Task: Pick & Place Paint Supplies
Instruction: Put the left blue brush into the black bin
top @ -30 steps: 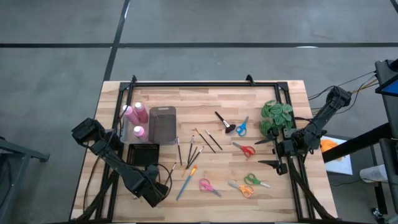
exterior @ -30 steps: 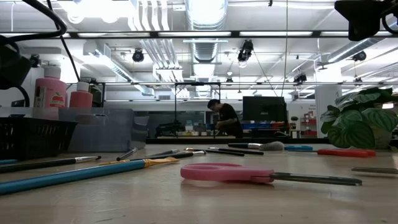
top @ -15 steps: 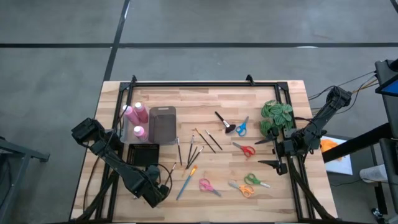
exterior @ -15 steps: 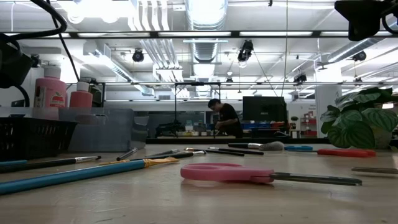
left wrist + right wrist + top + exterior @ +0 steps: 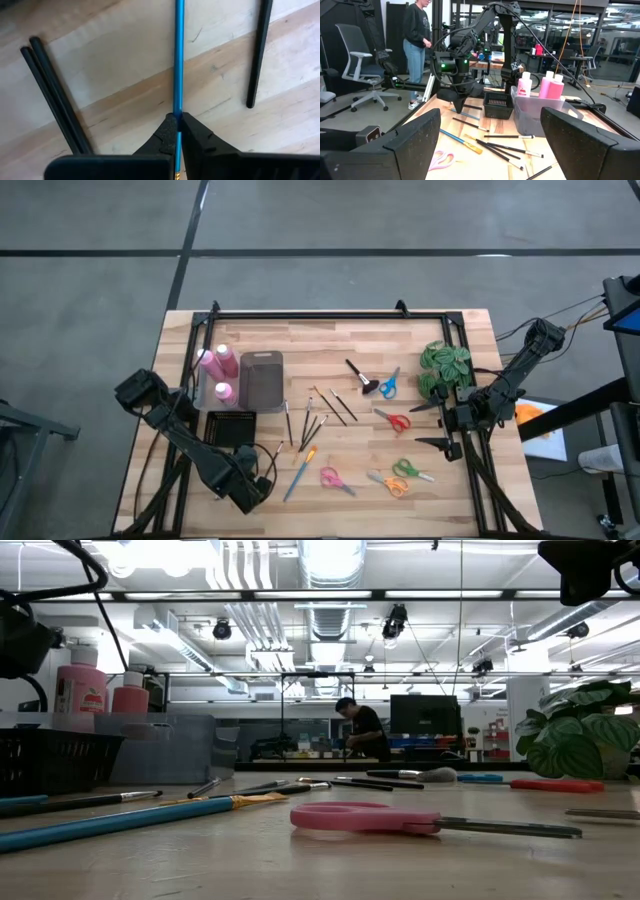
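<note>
The left arm reaches in from the left edge of the table (image 5: 470, 330) and bends down over its front left part, wrist angled low. The left gripper (image 5: 177, 121) is at the tabletop with its two dark fingers (image 5: 196, 136) pressed together, pinching the thin blue paintbrush (image 5: 178, 55) that runs straight between them. The right arm stands along the right edge of the table, elbow raised outward. The right gripper (image 5: 425, 425) hangs above that edge, fingers (image 5: 585, 137) spread wide apart and holding nothing.
</note>
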Tool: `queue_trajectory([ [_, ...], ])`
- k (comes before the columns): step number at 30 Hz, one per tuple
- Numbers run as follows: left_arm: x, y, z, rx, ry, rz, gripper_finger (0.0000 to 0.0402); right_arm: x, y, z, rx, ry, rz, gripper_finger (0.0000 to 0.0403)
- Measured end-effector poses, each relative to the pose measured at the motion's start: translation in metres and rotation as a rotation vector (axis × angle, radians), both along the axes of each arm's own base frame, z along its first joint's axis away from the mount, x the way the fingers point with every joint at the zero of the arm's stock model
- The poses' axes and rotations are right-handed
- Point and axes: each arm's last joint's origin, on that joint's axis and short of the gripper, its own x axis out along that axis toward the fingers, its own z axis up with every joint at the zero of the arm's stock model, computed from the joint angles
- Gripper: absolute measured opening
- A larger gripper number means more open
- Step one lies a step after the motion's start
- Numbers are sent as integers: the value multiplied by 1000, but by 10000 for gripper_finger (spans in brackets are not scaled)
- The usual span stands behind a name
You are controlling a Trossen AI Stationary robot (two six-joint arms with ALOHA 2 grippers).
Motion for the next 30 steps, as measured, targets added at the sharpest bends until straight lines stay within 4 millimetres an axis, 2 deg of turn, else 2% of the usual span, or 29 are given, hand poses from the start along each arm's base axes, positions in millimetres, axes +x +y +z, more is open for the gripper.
queue_trajectory([
  [12,5,1,19,-25,-147,2,10,0,0,0,1,0,0,341],
  [19,4,7,38,21,-283,-3,10,0,0,0,0,0,0,341],
  [25,2,22,67,171,-506,29,10,0,0,0,1,0,0,341],
  [30,2,46,89,286,-613,94,10,0,0,0,0,0,0,341],
])
